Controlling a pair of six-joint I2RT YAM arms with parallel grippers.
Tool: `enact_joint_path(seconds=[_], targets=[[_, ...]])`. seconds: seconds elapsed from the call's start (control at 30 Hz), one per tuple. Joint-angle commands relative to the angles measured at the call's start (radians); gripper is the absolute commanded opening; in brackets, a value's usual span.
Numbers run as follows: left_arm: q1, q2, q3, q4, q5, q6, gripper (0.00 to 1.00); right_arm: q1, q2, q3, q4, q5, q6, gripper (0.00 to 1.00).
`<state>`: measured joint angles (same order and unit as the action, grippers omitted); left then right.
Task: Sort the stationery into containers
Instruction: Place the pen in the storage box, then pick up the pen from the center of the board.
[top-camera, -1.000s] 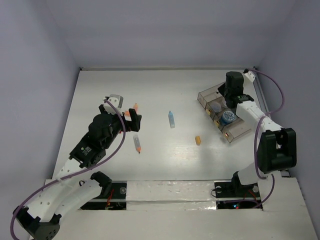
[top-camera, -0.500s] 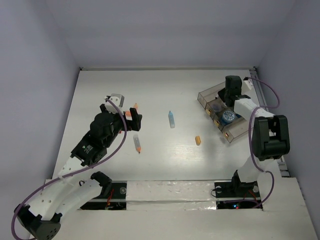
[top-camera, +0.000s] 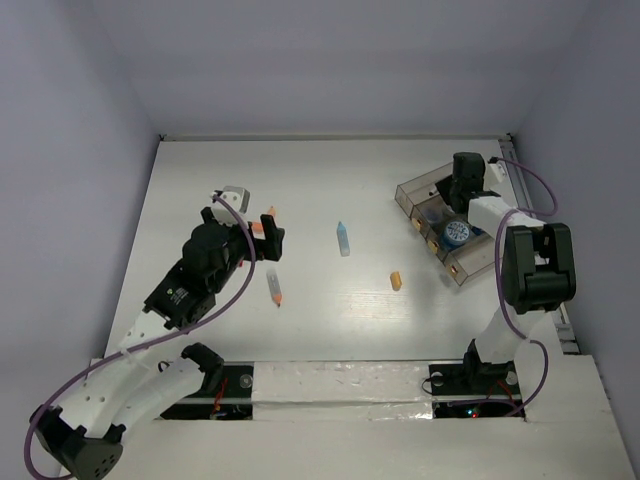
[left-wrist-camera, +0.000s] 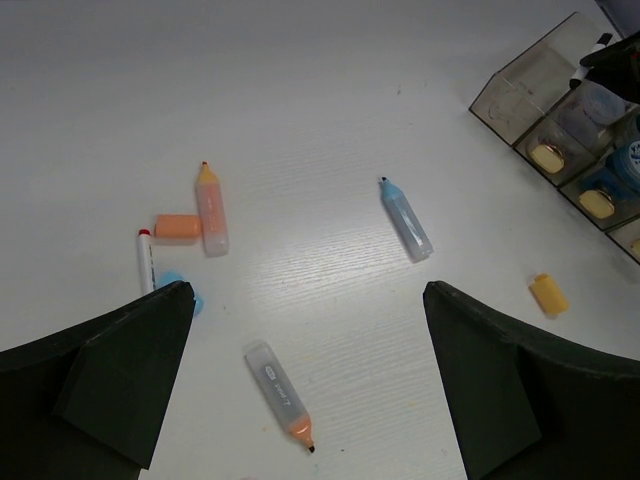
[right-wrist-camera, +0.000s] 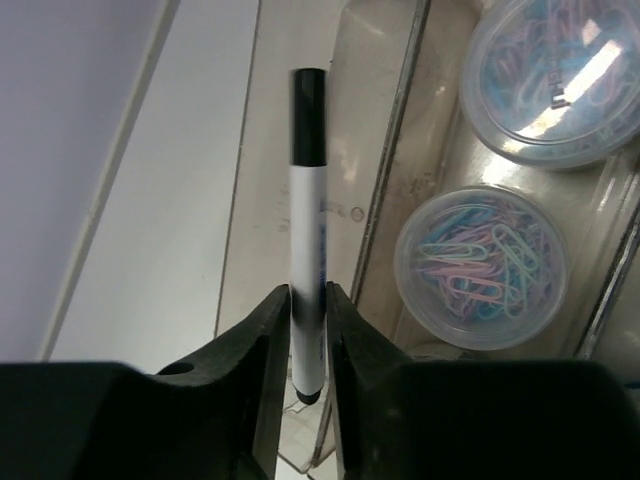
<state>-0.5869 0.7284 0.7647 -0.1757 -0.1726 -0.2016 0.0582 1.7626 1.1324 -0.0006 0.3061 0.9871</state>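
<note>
Pen (right-wrist-camera: 308, 220) in right claw (right-wrist-camera: 306, 312) over tray (right-wrist-camera: 396, 150), clip jars (right-wrist-camera: 480, 265) beside

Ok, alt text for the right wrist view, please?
The right claw pinches a black-capped white pen over a narrow compartment of the clear tray. To its right, past a divider, sit two clear jars of coloured paper clips.

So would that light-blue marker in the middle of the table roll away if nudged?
Probably, if pushed sideways: the light-blue marker looks round-bodied and lies flat on the smooth table. It seems stiff plastic, likely light to lift.
</note>
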Motion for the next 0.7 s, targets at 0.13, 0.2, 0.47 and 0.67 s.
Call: enact_joint_path(seconds=[0.13,0.2,0.47,0.67], targets=[[0.016,0.014,-0.002,0.035,-0.011,0.010,0.99,-0.008,-0.009,0.046,0.111,-0.074,-0.034,0.40],[0.016,0.020,-0.002,0.030,-0.037,0.008,0.99,-0.008,-0.020,0.046,0.123,-0.099,-0.044,0.42],[0.080,0.123,0.004,-0.030,-0.154,-0.025,0.88,-0.008,-0.147,-0.029,0.205,-0.249,-0.140,0.47],[0.192,0.287,0.018,-0.065,-0.090,-0.048,0.77,0.051,-0.346,-0.137,0.177,-0.421,-0.257,0.47]])
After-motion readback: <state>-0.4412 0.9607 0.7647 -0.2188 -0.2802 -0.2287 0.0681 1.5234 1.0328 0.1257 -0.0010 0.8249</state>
